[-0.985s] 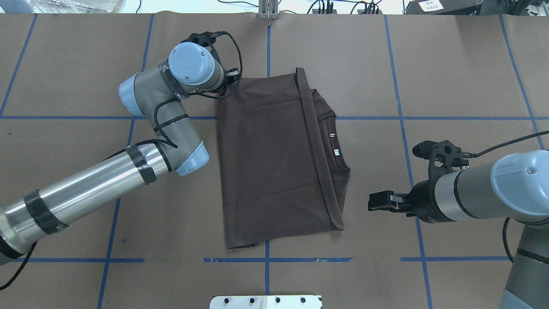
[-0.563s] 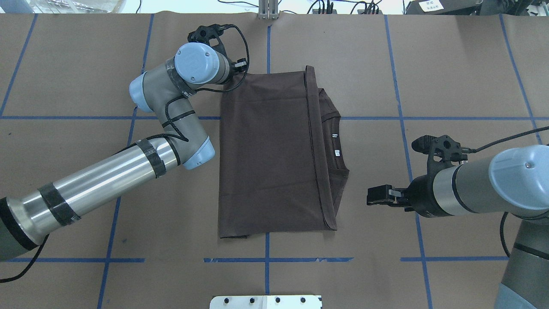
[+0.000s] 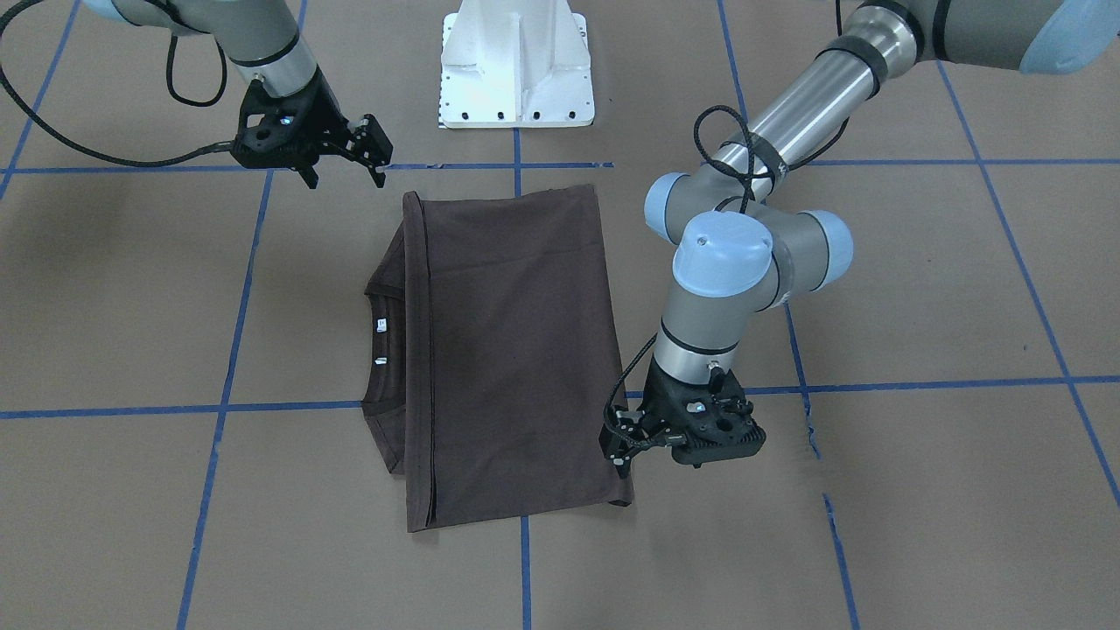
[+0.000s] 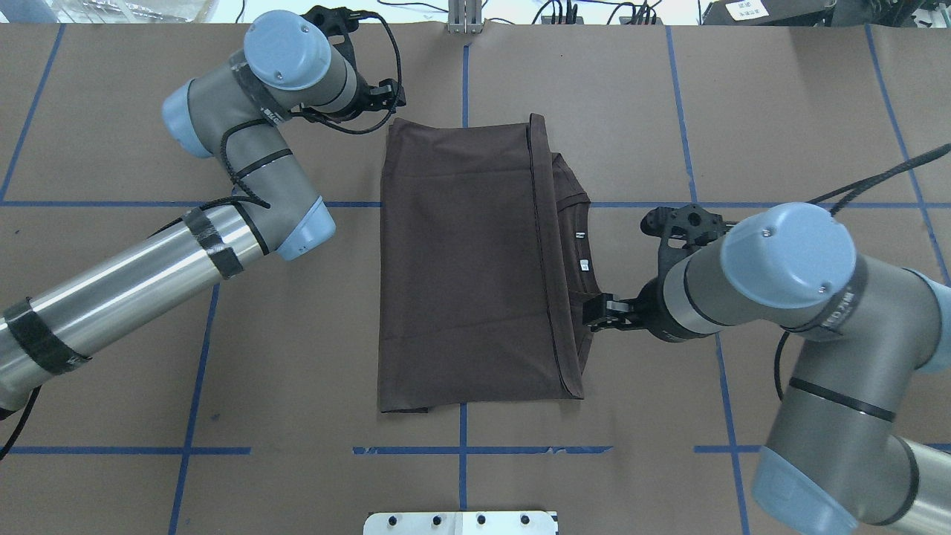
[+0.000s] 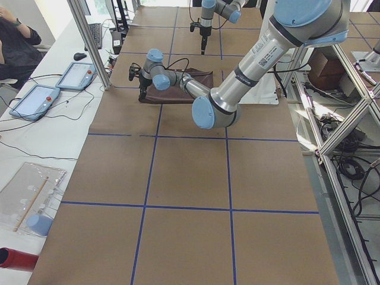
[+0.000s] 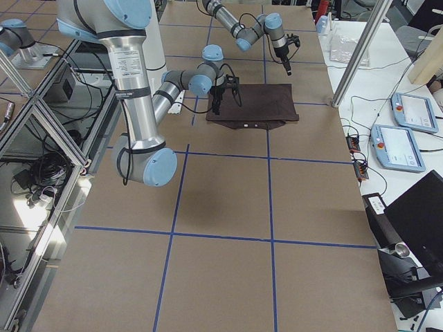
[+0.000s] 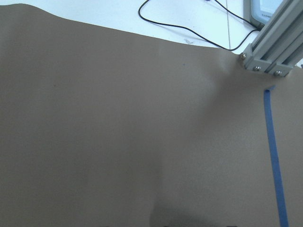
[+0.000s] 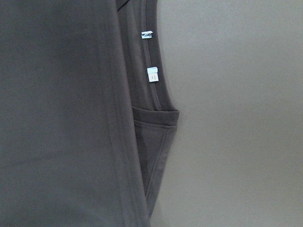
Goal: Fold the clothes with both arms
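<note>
The dark brown-grey T-shirt (image 4: 468, 267) lies folded flat mid-table, collar and white tags (image 4: 584, 262) on its right side; it also shows in the front view (image 3: 516, 350) and the right wrist view (image 8: 57, 118). My left gripper (image 4: 391, 93) hangs just off the shirt's far left corner (image 3: 619, 446), open and empty. My right gripper (image 4: 594, 312) is raised above the table on the shirt's collar side (image 3: 372, 153), open and empty. The chest logo is hidden.
The white pedestal base (image 3: 516, 66) stands at the robot's edge. An aluminium post (image 7: 270, 52) rises at the far edge. Blue tape lines (image 4: 461, 449) cross the brown paper. Tablets (image 5: 35, 101) and an operator are beyond the far edge.
The shirt first slid a little away from the robot with the left gripper at its far left corner. That gripper then left the corner. The right arm moved in toward the collar side.
</note>
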`<state>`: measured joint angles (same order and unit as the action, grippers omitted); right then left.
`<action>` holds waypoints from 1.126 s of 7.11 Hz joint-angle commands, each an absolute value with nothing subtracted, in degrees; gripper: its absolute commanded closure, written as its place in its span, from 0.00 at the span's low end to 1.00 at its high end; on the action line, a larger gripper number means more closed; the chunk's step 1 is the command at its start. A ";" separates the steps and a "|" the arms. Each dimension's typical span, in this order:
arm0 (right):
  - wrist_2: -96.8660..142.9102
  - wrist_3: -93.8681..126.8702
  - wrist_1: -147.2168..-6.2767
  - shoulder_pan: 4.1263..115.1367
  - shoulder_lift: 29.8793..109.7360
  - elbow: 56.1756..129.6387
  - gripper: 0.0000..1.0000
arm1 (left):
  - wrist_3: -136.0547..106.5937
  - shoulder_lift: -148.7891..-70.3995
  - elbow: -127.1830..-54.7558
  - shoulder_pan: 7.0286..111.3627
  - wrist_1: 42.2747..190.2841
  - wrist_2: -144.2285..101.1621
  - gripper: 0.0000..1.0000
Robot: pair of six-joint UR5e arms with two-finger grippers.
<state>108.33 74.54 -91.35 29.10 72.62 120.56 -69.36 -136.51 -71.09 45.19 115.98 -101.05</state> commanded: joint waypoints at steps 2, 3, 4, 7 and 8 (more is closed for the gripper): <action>101.64 66.39 -96.68 21.74 65.22 113.39 0.00 | -66.01 -126.86 -95.13 45.09 98.82 -105.29 0.00; 101.08 65.49 -96.68 20.67 65.30 112.68 0.00 | -66.01 -125.87 -97.53 45.00 98.09 -105.29 0.00; 100.90 64.70 -96.59 20.48 64.87 110.94 0.00 | -66.01 -125.77 -97.91 44.91 97.48 -105.29 0.00; 100.81 62.23 -96.33 20.48 64.42 108.02 0.00 | -66.09 -125.77 -97.91 44.91 97.29 -105.47 0.00; 100.98 62.23 -96.33 20.48 64.42 107.50 0.00 | -66.09 -125.77 -97.91 44.91 97.29 -105.47 0.00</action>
